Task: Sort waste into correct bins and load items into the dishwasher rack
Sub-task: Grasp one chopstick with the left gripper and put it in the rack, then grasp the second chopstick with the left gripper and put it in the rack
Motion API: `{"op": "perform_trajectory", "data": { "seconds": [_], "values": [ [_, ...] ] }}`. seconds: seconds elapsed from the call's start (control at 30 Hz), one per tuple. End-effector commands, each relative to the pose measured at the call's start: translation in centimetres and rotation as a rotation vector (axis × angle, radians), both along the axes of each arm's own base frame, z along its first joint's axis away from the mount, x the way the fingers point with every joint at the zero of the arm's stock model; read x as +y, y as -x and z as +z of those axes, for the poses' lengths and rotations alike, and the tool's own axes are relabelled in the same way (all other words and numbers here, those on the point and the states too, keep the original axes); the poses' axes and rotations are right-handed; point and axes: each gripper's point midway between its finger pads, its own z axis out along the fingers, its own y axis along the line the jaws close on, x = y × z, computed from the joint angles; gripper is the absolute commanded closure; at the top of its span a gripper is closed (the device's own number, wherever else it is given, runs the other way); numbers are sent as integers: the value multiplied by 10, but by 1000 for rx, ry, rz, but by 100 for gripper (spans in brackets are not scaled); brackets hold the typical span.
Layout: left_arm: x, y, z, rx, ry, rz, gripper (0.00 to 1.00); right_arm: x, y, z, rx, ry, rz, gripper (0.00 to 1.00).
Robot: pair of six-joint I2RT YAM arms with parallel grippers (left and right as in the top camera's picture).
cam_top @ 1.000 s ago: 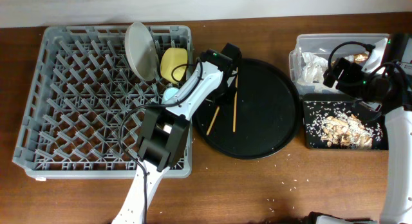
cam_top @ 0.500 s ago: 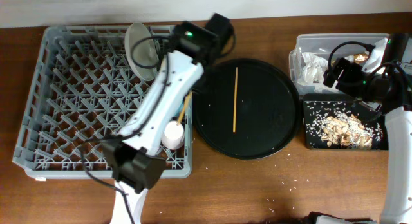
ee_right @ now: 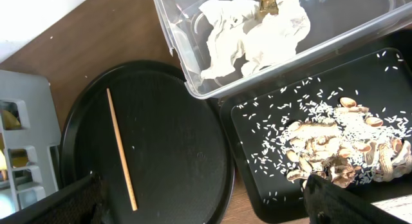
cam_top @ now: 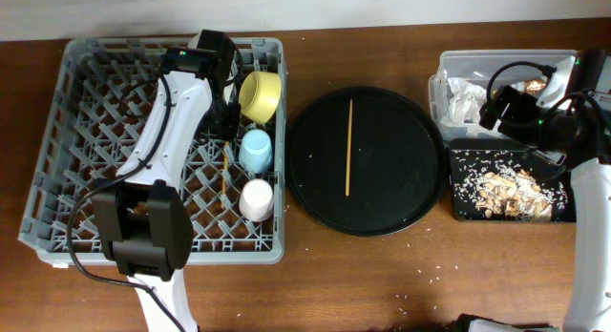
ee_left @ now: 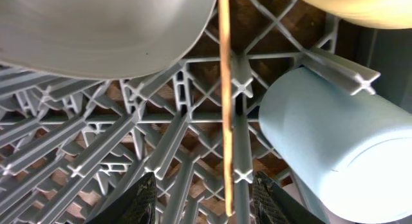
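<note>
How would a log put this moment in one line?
left gripper open over rack; one chopstick in rack; right gripper open, empty; other chopstick on black tray

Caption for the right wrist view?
One chopstick lies on the round black tray; napkins in the clear tub, scraps and rice in the rectangular tray.

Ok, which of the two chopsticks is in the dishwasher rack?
The chopstick among the pegs of the dishwasher rack, just left of the light blue cup; the other chopstick lies alone on the round black tray.
</note>
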Motion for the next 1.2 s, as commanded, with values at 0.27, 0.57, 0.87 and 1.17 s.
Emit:
{"op": "perform_trajectory", "data": {
  "seconds": [0.27, 0.57, 0.87, 1.17],
  "values": [
    [-275, 14, 9, -219, 294, -251, 47, -4, 0, 0, 0, 12, -12, 2],
    [-280, 18, -116, -73, 176, -152, 66, -4, 0, 0, 0, 12, -11, 2],
    [-284, 15, -103, -75, 184, -144, 100, -4, 0, 0, 0, 12, -11, 2],
    [-162, -27, 136, -359, 148, -177, 99, -4, 0, 0, 0, 12, -11, 2]
  ]
}}
